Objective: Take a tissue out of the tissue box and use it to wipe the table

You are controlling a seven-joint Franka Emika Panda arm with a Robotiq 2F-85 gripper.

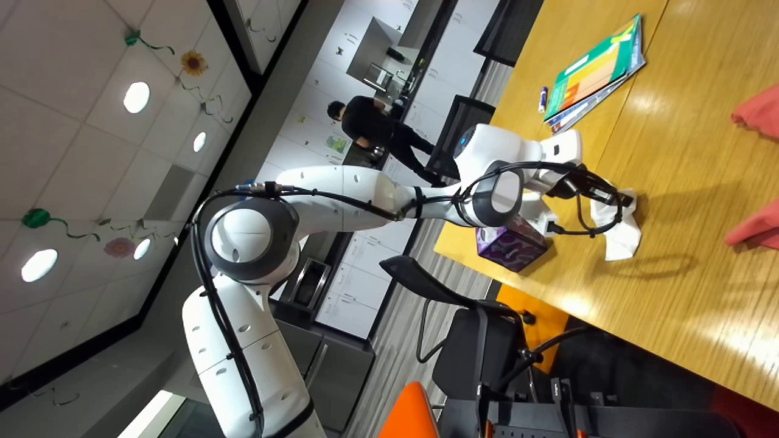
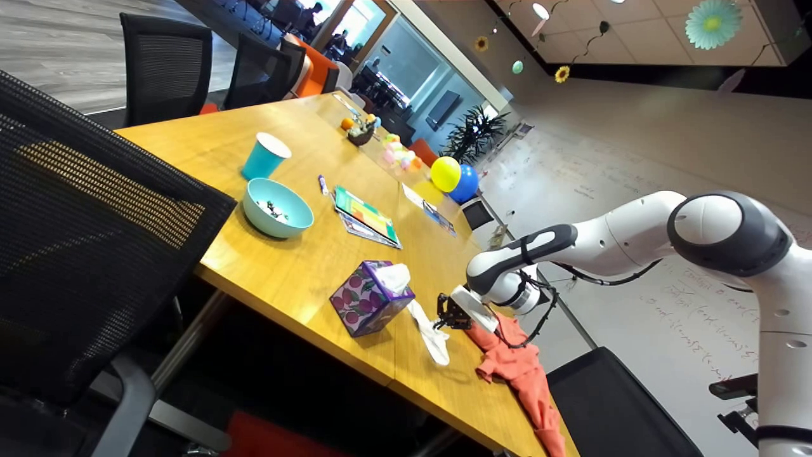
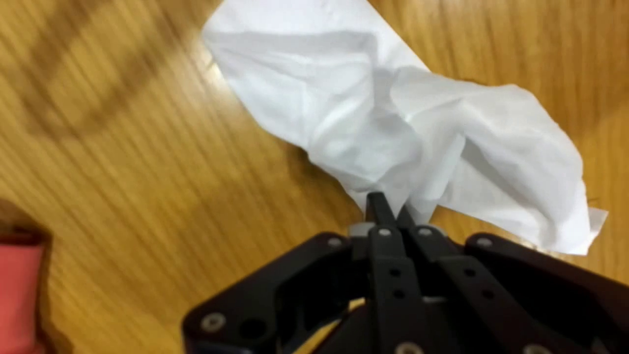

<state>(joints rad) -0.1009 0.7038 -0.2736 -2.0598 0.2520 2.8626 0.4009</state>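
White tissue [image 3: 388, 123] spread over the table [image 3: 172, 221], part pinched between jaws of the gripper [image 3: 392, 209], bulk lying toward twelve o'clock in wrist view. Tissue box [image 2: 365, 301] stood near, at tissue's ten o'clock in an exterior view.

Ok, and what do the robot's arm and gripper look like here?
The arm is glossy white with rounded segments and dark grey joint covers; black cables run along its outside, and a blue spot shows on one cover. The gripper is black, with slim fingers and pale round screw heads.

Paper tissue [image 3: 398, 113], glossy wooden table [image 1: 681, 158]
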